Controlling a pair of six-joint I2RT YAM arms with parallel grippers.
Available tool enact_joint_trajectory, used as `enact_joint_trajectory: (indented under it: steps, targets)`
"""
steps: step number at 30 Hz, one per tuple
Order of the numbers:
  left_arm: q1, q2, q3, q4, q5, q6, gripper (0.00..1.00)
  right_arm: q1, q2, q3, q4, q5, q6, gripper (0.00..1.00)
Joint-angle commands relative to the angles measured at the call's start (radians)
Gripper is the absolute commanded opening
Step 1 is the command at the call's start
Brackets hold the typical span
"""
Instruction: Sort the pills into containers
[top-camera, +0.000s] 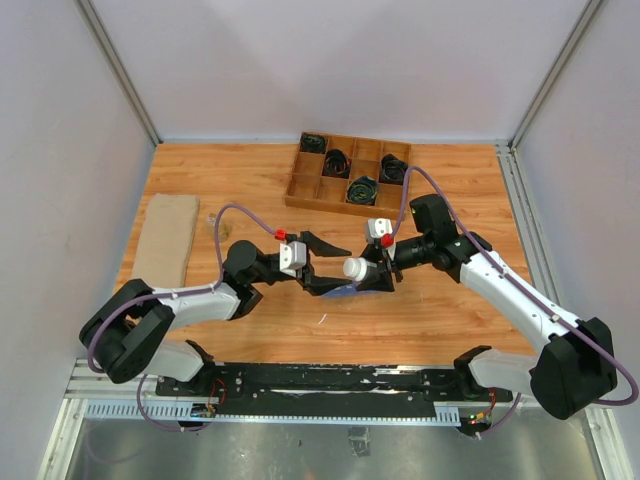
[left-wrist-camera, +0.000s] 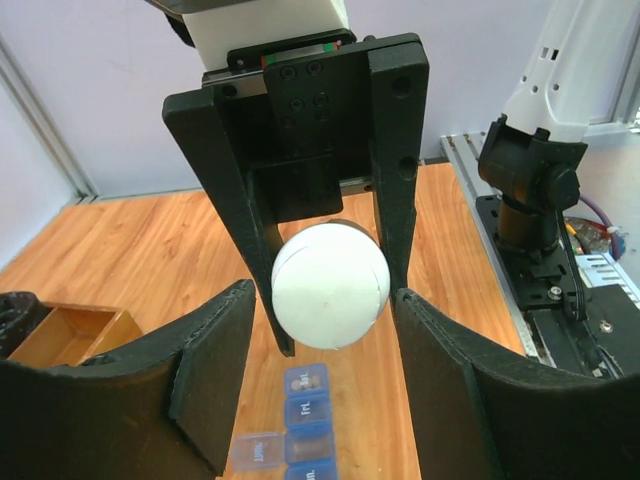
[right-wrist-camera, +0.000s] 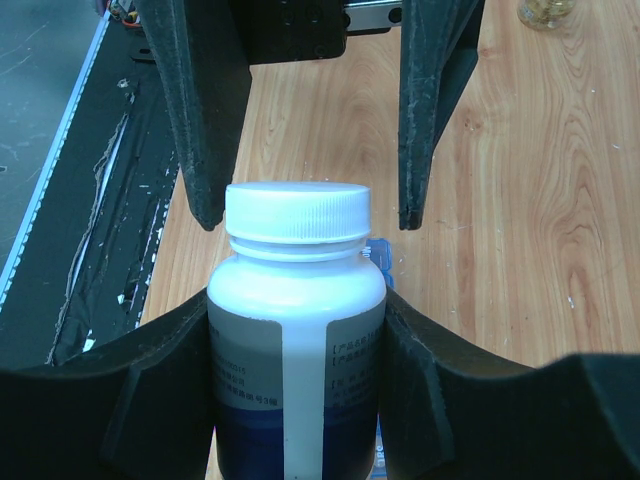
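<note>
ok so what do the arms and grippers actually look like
Both the left arm and right arm have white shells and black joints, with a purple cable looping along each. The left gripper and right gripper are black with two broad fingers, behind a white wrist block carrying a red knob.

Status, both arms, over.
Right gripper shut on white-capped plastic bottle. Left gripper open, flanking cap. Translucent-blue pill-organizer strip underneath. Nothing blocking.

The bottle (right-wrist-camera: 295, 310) is smooth white plastic. The containers (left-wrist-camera: 305, 415) are translucent blue plastic on a grained wooden table (right-wrist-camera: 530, 200).
</note>
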Motion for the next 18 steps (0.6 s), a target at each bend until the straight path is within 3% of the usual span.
enact_joint_trajectory:
  steps: [1, 4, 10, 18]
  targets:
    - [0.007, 0.019, 0.033, 0.016, 0.035, -0.017, 0.61, -0.007, -0.017, 0.019, -0.008, -0.037, -0.012, 0.0]
    - [0.007, 0.027, 0.037, 0.016, 0.043, -0.026, 0.53, -0.007, -0.017, 0.019, -0.009, -0.038, -0.011, 0.01]
    - [0.008, 0.031, 0.036, 0.045, 0.046, -0.081, 0.3, -0.007, -0.016, 0.02, -0.008, -0.036, -0.011, 0.01]
    - [0.008, 0.024, -0.054, 0.305, -0.093, -0.422, 0.03, -0.007, -0.013, 0.018, 0.013, -0.005, 0.014, 0.01]
